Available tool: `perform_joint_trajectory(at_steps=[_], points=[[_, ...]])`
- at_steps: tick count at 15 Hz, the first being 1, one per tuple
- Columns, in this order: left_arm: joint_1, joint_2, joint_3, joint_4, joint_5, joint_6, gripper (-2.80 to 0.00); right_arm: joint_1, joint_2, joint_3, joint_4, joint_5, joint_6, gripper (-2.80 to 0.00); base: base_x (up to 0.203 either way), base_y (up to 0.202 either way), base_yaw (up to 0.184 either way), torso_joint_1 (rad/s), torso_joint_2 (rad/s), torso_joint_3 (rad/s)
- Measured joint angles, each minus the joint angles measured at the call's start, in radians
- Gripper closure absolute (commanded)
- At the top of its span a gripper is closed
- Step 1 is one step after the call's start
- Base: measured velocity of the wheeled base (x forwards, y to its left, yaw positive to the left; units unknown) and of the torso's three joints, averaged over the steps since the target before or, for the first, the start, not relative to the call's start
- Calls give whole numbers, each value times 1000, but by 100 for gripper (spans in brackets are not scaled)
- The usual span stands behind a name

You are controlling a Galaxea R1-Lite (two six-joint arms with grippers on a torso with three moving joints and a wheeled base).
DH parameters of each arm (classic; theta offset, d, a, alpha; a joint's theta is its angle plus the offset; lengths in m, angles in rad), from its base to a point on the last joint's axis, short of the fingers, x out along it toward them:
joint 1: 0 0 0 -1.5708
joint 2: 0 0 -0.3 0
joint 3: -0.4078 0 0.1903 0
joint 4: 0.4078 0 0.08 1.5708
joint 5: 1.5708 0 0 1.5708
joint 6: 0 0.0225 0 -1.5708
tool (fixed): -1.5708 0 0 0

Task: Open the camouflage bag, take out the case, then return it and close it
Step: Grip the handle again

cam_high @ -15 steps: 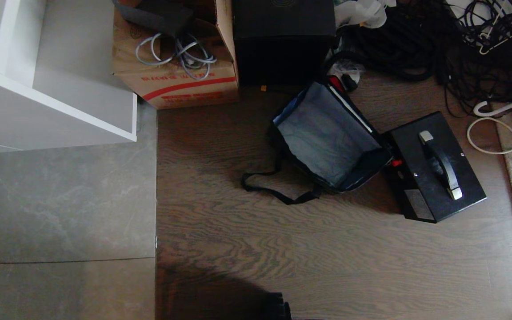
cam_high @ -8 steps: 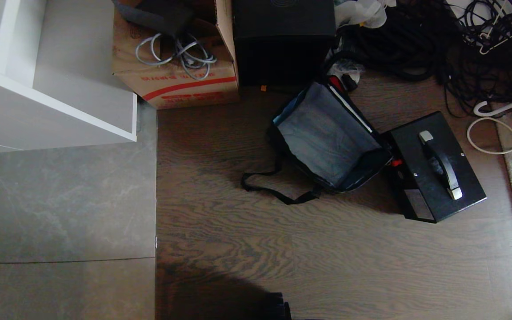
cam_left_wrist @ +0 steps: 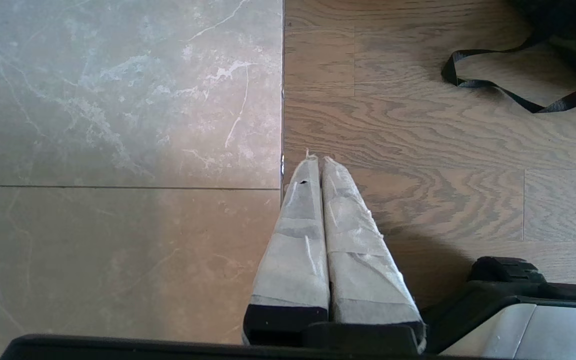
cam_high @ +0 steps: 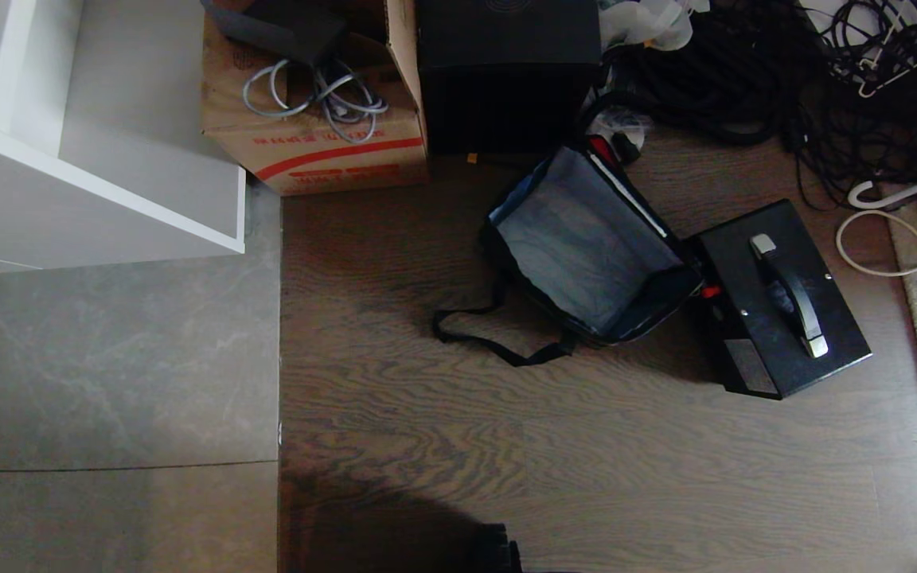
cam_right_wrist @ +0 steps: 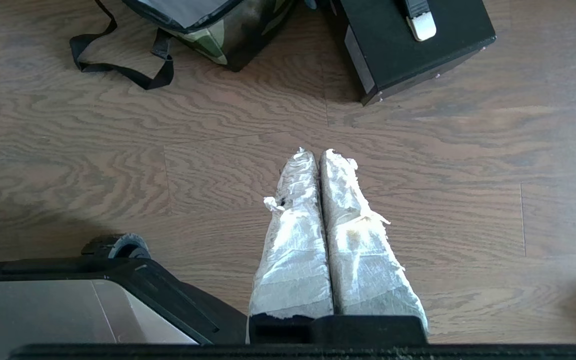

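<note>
Beside the gaping camouflage bag (cam_high: 590,243), the case (cam_high: 781,298) is lying nearer the clenched, empty right gripper (cam_right_wrist: 316,155), handle angled away.

My head camera looks steeply down at the floor (cam_high: 586,446). Each wrist camera looks past its own fingers, nearer the floor. All three share the bag's strap (cam_high: 498,348).
</note>
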Motion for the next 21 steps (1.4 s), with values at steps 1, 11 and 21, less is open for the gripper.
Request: perform_joint_trajectory(at_steps=[1, 11, 21], points=[[0, 0, 0, 0, 0, 0, 0, 0, 0, 0, 0, 0, 0, 0, 0, 0, 0, 0, 0, 0], [0, 0, 0, 0, 0, 0, 0, 0, 0, 0, 0, 0, 0, 0, 0, 0, 0, 0, 0, 0], [0, 0, 0, 0, 0, 0, 0, 0, 0, 0, 0, 0, -1, 0, 0, 0, 0, 0, 0, 0]])
